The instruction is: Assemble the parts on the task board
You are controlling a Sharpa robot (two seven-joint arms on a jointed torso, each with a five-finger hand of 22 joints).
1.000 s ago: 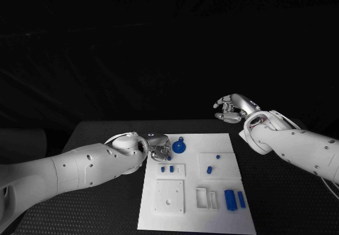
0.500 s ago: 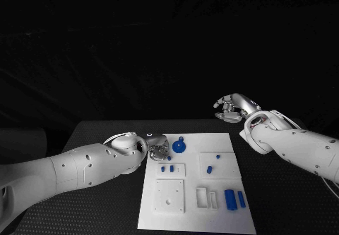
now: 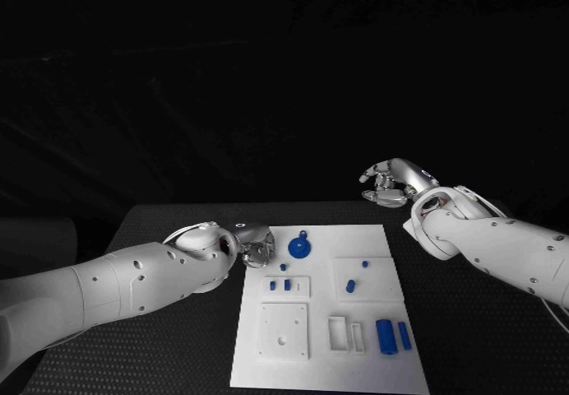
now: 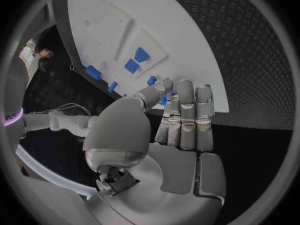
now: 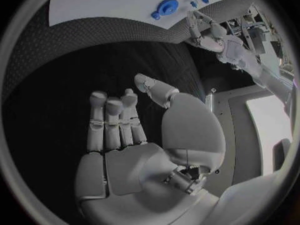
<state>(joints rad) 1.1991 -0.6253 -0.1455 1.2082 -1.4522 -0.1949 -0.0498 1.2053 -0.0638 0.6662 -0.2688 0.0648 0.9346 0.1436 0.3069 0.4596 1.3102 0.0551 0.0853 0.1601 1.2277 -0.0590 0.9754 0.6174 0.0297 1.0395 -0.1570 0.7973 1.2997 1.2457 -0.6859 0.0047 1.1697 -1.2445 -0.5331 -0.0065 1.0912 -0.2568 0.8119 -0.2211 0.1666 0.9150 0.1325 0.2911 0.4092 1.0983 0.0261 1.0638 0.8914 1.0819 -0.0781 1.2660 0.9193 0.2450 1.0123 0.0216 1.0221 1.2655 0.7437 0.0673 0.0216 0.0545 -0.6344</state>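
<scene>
Hovering at the far-left edge of the white rectangular task board (image 3: pixel 326 304), the silver left hand (image 3: pixel 255 244) sits further back toward the board's rim than a second ago, when it covered the ground beside the round blue knob-shaped part (image 3: pixel 300 246); a small blue peg (image 3: pixel 284 267) now shows bare on the board just below where the hand was. In the left wrist view its fingers (image 4: pixel 186 116) lie straight and close together, thumb tip next to a small blue piece (image 4: pixel 152 80); whether that piece is pinched or merely behind the thumb, cannot tell. Judgement: a peg has likely just been let go or passed over, so the insertion step is not done. The silver right hand (image 3: pixel 394 181) hangs raised beyond the board's far-right corner, unchanged, fingers curled loosely inward, holding nothing. Other things: two short blue pegs (image 3: pixel 279 285) in a small recessed plate, a blue oval piece (image 3: pixel 351 285), two long blue bars (image 3: pixel 394 335) near the front. On the black textured surface (image 3: pixel 178 329), the left forearm itself crowds the approach.
</scene>
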